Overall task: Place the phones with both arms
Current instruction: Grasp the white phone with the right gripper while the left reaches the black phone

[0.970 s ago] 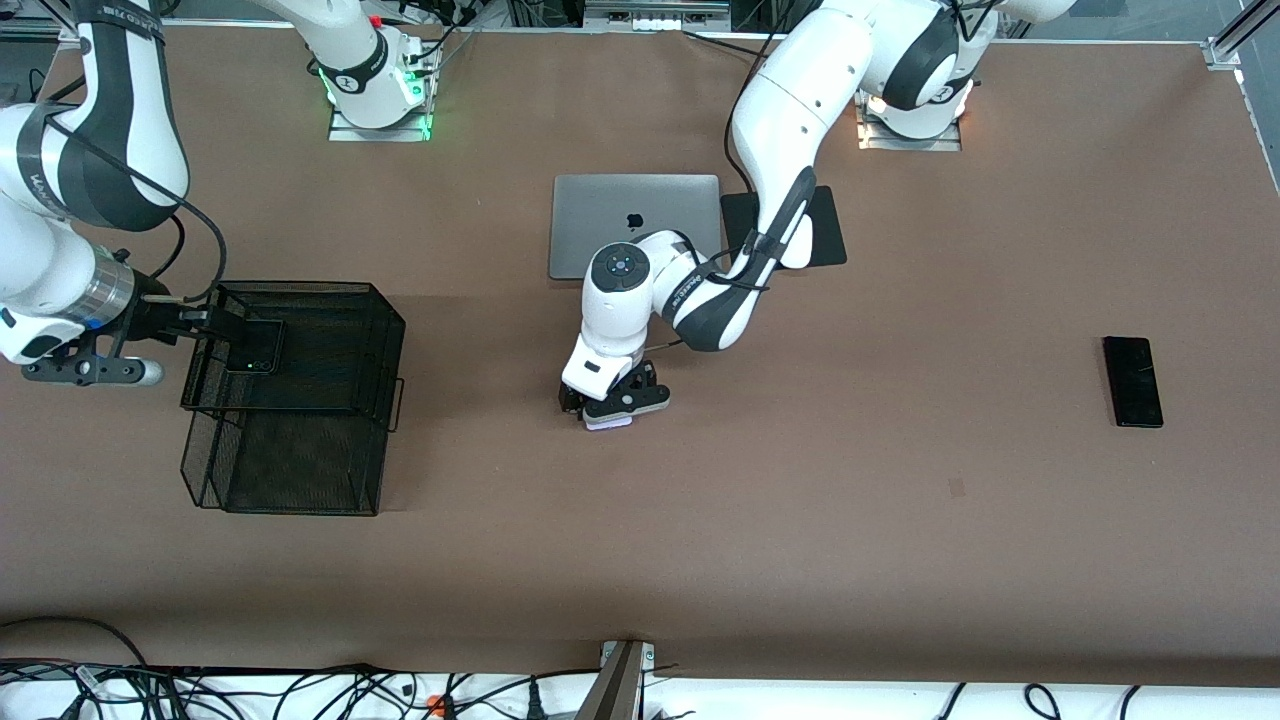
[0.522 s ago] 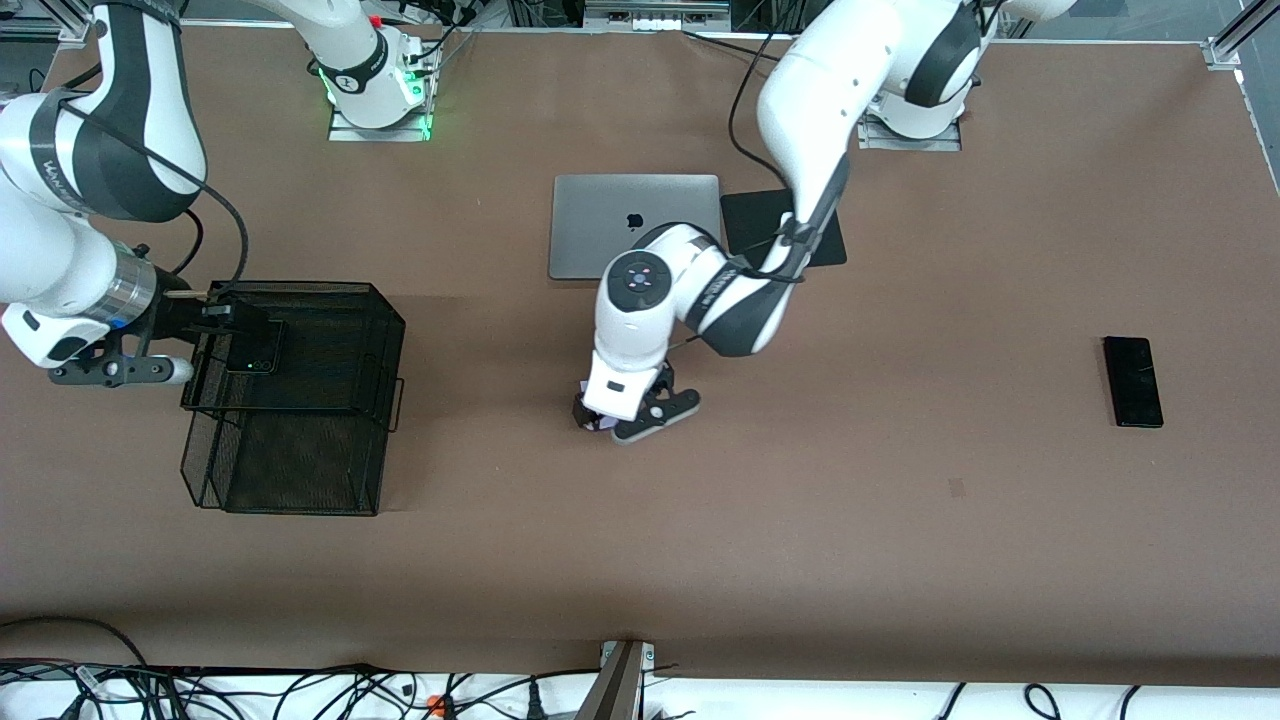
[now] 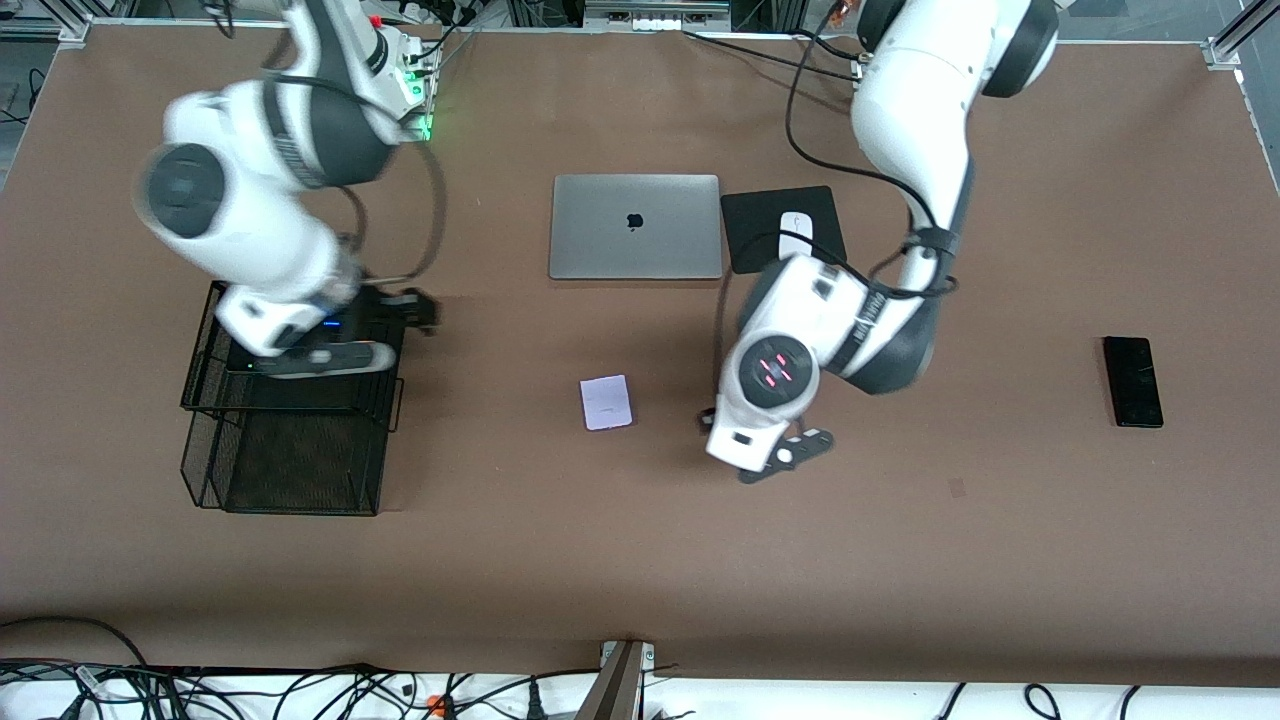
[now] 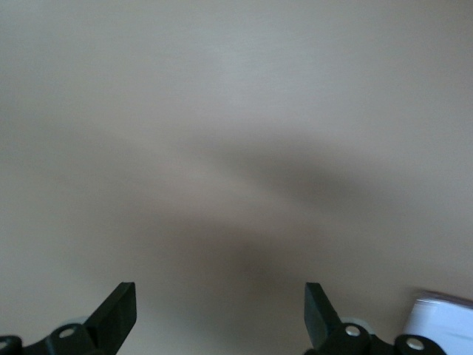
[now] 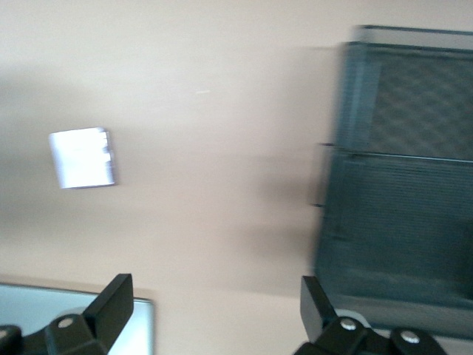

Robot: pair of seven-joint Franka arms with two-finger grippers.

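Front view: a high camera looked steeply down across the brown table (image 3: 640, 560) toward both bases. Each wrist camera looked down past its own black fingertips (image 4: 118, 314) at the tabletop. All three views shared the small pale lavender-white squarish phone (image 3: 606, 403); the right wrist view also showed the black wire-mesh basket (image 5: 403, 222).

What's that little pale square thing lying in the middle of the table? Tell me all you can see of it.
It is a small, squarish, pale lavender-white phone, a thin flat slab lying flat on the brown table, a little askew. Its upper face looks plain and smooth, with only a faint mark. Nothing touches it but the table. It lies nearer the front camera than the silver laptop. The right wrist view shows it too, with small dark marks along one edge, and the left wrist view catches a corner of it.
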